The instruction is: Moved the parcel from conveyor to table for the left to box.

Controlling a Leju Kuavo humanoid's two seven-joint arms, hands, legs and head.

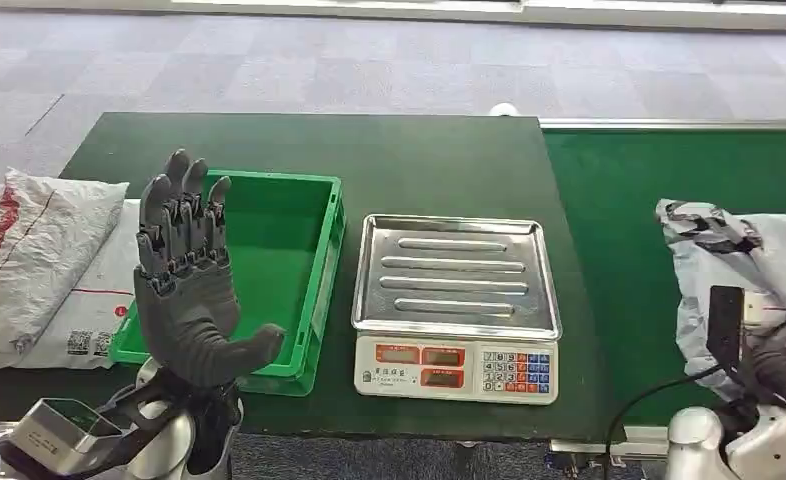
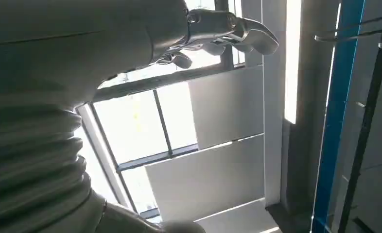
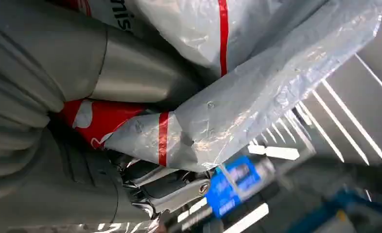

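Grey parcel point(image 1: 739, 270) gripped by right hand point(image 1: 769, 365) at conveyor point(image 1: 619, 200) edge, left hand point(image 1: 184, 290) spread, holding nothing, above green crate point(image 1: 324, 290).

One green plastic crate point(image 1: 269, 290) sits at nine o'clock on the dark green surface point(image 1: 419, 160), beside one steel-topped digital scale point(image 1: 456, 300) at six o'clock. Three courier bags are counted in all: two white mailers, one point(image 1: 29, 255) lying over the other point(image 1: 99, 295), at the far nine o'clock edge, and one grey plastic parcel point(image 1: 739, 270) at three o'clock on the single green conveyor belt point(image 1: 629, 200). Two robot hands are visible: a left hand point(image 1: 184, 285) and a right hand point(image 1: 769, 365).
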